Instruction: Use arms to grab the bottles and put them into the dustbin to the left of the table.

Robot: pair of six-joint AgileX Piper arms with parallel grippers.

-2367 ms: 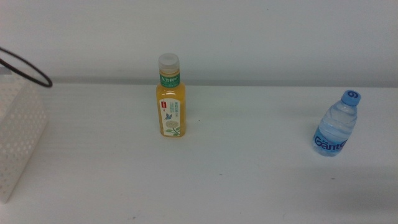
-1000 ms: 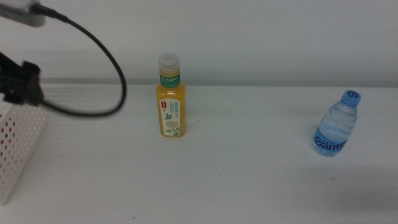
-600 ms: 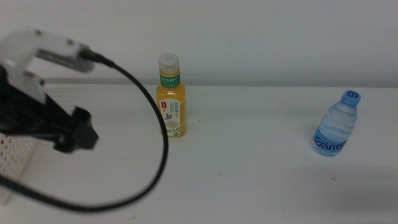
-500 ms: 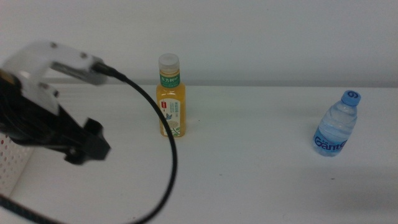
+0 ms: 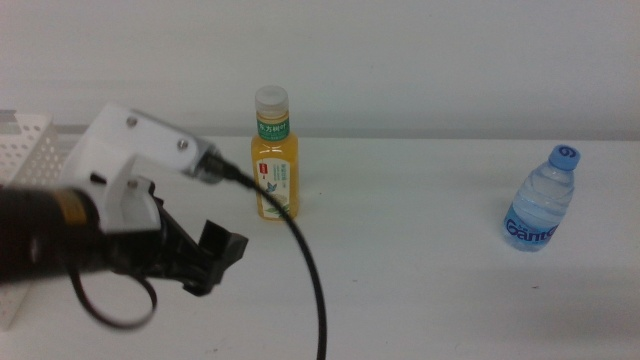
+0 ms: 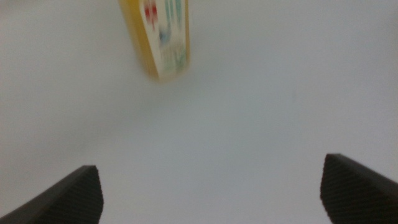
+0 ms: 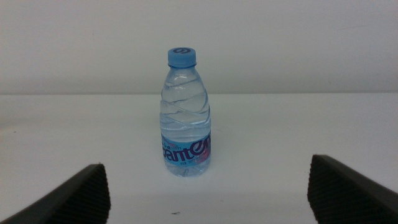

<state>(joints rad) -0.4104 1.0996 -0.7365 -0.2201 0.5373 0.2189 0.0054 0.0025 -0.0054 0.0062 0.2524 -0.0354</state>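
Note:
An orange juice bottle with a white cap and green label stands upright at the back middle of the table. My left gripper hangs open and empty in front of it and to its left, a short way off. In the left wrist view the juice bottle is blurred, ahead of the widely spread left gripper. A small clear water bottle with a blue cap stands at the right. The right wrist view has that water bottle upright ahead of the open right gripper.
The white perforated dustbin stands at the table's left edge, mostly hidden behind my left arm. A black cable loops from the left arm down to the picture's bottom edge. The right arm is out of the middle view.
My left arm has swung from over the dustbin at the far left to the right, toward the juice bottle. Both bottles stand where they were.

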